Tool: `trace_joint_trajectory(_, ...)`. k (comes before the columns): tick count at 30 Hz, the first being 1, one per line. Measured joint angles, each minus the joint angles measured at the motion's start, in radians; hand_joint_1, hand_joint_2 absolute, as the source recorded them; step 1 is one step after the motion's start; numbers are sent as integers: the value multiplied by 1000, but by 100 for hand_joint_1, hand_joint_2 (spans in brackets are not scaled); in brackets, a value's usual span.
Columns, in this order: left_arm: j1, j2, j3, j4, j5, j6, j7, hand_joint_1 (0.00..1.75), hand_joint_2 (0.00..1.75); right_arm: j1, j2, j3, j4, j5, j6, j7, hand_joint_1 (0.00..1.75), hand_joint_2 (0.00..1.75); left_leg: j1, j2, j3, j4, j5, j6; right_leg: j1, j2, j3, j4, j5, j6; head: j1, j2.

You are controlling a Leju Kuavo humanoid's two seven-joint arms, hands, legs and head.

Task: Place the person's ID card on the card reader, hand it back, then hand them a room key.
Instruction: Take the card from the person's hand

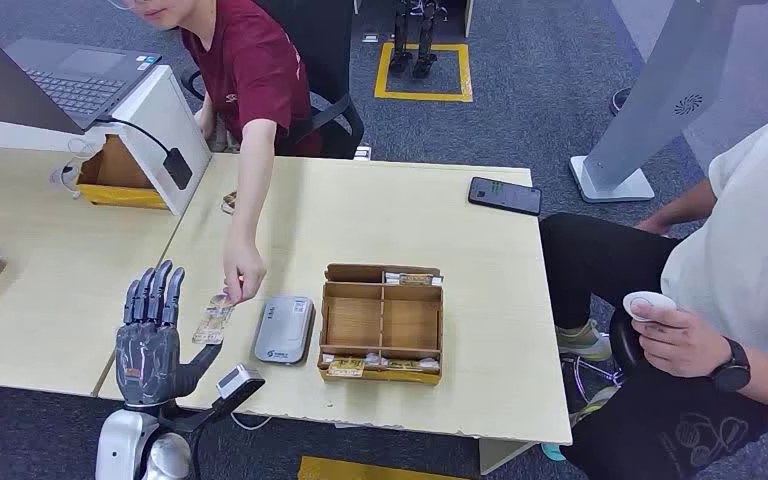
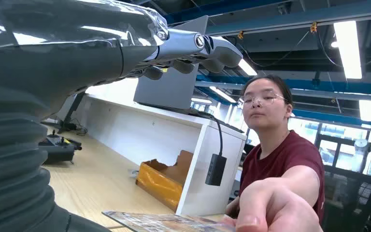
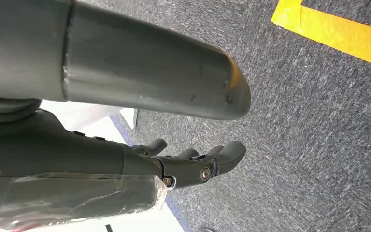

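Pale tabletop (image 1: pixel 390 215) ahead: I see a person's hand (image 1: pixel 243 275) holding the ID card (image 1: pixel 213 322) just left of the reader (image 1: pixel 284 328). Left robot hand (image 1: pixel 150 335) spread, released; right robot hand (image 3: pixel 193 162) loosely released over carpet.

Silver-grey card reader (image 1: pixel 284 329), brown divided box (image 1: pixel 382 322), maroon shirt (image 1: pixel 248 60), black phone (image 1: pixel 504 195).

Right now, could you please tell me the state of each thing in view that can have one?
ID card: held up off the table, a person's fingers gripping its far end.
Left hand: raised beside the card, fingers straight and apart, holding nothing.
Right hand: hanging over the carpet, fingers loosely curled, holding nothing.
Card reader: flat, nothing on it.
Cardboard box: open-topped, middle compartments empty.
Phone: screen dark.
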Motion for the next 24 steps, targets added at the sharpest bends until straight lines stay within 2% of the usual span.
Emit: trace_joint_trajectory(24, 0, 0, 5, 1, 33, 0, -32, 175, 175, 0, 0, -1, 0, -1, -2, -6, 0, 0, 0, 0, 0, 0, 0, 0, 0, 0, 0, 0, 0, 0, 0, 0)
